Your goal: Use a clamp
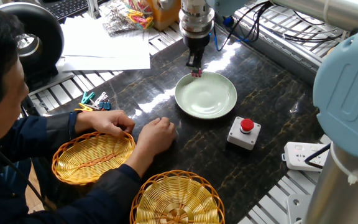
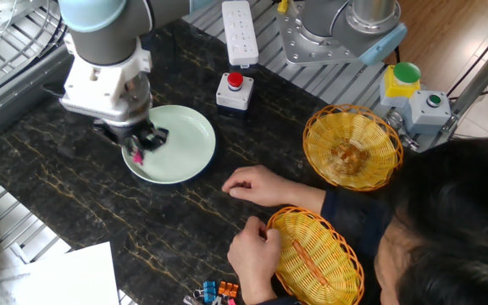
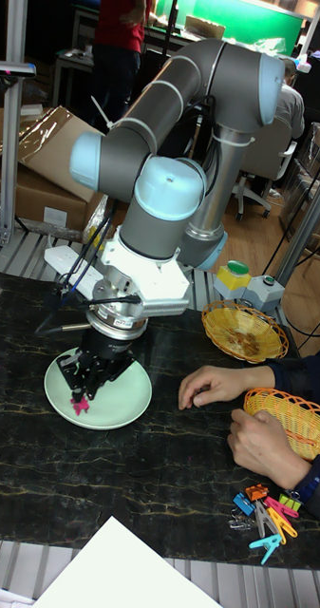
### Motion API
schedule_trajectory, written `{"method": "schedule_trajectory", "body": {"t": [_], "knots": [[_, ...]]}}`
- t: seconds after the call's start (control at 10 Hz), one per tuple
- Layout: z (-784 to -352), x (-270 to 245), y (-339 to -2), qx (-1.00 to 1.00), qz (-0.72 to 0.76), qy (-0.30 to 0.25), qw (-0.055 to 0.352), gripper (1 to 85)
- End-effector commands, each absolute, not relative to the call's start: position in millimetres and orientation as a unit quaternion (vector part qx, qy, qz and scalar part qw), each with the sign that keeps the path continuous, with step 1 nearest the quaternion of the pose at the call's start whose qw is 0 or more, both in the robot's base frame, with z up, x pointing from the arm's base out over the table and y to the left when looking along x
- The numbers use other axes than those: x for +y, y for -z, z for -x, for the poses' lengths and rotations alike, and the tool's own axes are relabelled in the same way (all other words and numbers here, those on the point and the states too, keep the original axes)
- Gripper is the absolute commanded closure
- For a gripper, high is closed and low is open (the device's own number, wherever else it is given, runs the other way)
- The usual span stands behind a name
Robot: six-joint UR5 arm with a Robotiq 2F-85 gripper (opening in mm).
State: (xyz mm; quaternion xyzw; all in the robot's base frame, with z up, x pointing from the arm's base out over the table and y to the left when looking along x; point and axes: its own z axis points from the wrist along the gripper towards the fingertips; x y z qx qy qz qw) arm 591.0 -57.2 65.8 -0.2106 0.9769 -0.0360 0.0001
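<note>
The tiny pink clamp (image 1: pixel 196 73) (image 2: pixel 137 157) (image 3: pixel 81 408) sits at the rim of a pale green plate (image 1: pixel 209 99) (image 2: pixel 176 146) (image 3: pixel 117 397). My gripper (image 1: pixel 195 67) (image 2: pixel 141 149) (image 3: pixel 84 393) points down over that rim and is shut on the clamp. Whether the clamp's jaws bite the plate's edge I cannot tell. The plate lies flat on the dark marble table.
A person's hands (image 1: pixel 157 132) (image 2: pixel 252 182) rest near two wicker baskets (image 1: pixel 93 157) (image 1: pixel 178 199) (image 2: pixel 352 146). A red button box (image 1: pixel 245 131) (image 2: pixel 233 90) stands beside the plate. A heap of coloured clips (image 1: pixel 94 101) (image 3: pixel 265 518) and a white power strip (image 2: pixel 240 31) lie farther off.
</note>
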Motion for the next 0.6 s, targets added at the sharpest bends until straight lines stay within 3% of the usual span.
{"method": "schedule_trajectory", "body": {"t": [0.0,0.2,0.5], "knots": [[-587,21,-73,0.999,0.006,-0.049,-0.009,84.7],[-583,48,-69,0.99,-0.131,-0.051,-0.005,84.7],[-589,35,-68,0.995,-0.097,-0.03,0.007,84.7]]}}
